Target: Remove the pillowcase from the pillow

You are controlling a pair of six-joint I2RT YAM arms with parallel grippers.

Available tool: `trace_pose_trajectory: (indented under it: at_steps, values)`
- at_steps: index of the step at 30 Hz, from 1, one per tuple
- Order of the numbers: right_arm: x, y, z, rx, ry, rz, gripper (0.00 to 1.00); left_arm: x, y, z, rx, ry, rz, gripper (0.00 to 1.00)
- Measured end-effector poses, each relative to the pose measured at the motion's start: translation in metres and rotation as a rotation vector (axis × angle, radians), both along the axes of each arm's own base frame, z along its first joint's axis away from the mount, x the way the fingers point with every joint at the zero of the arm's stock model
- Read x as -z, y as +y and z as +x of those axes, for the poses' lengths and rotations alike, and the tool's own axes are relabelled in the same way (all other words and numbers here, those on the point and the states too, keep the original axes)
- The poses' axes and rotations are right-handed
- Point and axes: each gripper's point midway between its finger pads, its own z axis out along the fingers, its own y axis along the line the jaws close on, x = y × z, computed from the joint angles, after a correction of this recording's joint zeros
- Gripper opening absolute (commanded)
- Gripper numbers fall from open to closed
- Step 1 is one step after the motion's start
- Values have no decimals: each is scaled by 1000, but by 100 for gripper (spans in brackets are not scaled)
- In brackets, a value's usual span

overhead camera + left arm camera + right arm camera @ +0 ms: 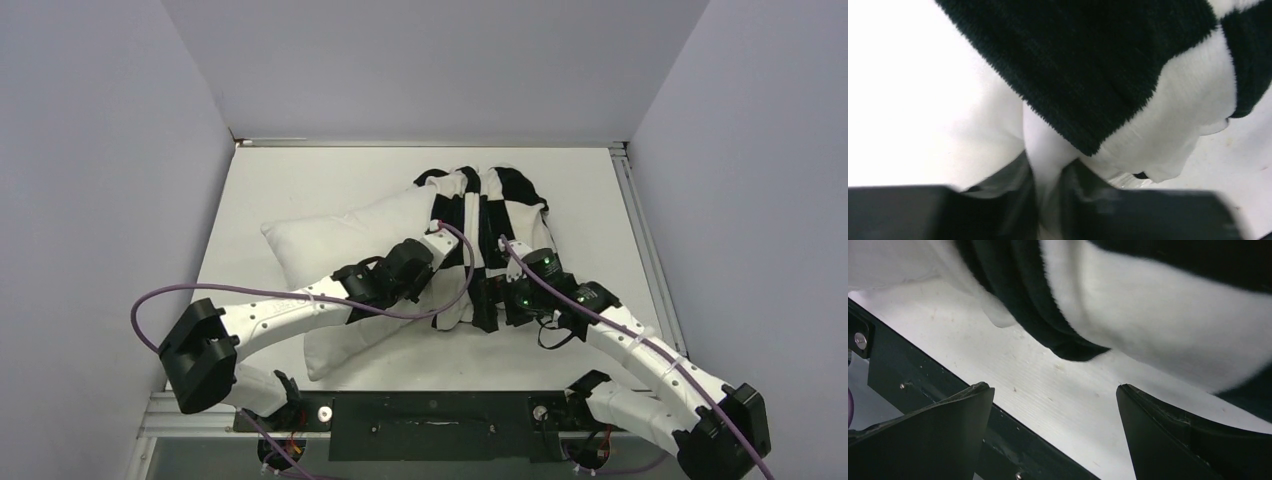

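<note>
Left jaws are nearly closed on a fold of the soft, light pillow (330, 240); right jaws gape empty (wide) near the limp pillowcase (510, 200) hem, my suggested hold.

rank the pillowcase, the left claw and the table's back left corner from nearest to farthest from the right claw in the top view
1. pillowcase, just ahead of the open right claw
2. left claw, to its left, pinching the pillow
3. table's back left corner, far up and left
</note>
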Motion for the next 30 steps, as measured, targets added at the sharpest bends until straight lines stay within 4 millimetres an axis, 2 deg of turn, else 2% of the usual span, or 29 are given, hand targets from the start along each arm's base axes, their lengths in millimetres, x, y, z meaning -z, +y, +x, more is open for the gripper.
trace_pose_trajectory:
  at_steps: [1,6,12,16,18,20,23,26,27,30]
  values:
    - [1,5,0,-6,-8,5,100,-1,-1,0,1,-1,-12,1]
    - [6,31,17,8,-92,15,100,-9,-5,-3,20,0,-54,0]
    - [30,31,41,110,-155,-55,100,-21,-4,-4,35,11,-105,0]
    - [35,31,58,171,-208,-92,92,-30,-2,-4,42,23,-139,0]
    - [36,30,66,192,-234,-102,84,-35,-2,-4,46,26,-150,0]
    - [36,31,73,202,-259,-110,72,-39,-1,-3,48,30,-158,0]
    - [38,31,81,194,-286,-135,35,-44,3,-1,43,36,-171,0]
    - [33,33,90,182,-311,-147,10,-50,8,3,33,42,-185,0]
    - [29,34,93,182,-322,-146,6,-52,11,4,28,42,-188,0]
    - [13,31,108,196,-353,-139,5,-62,18,11,11,33,-205,0]
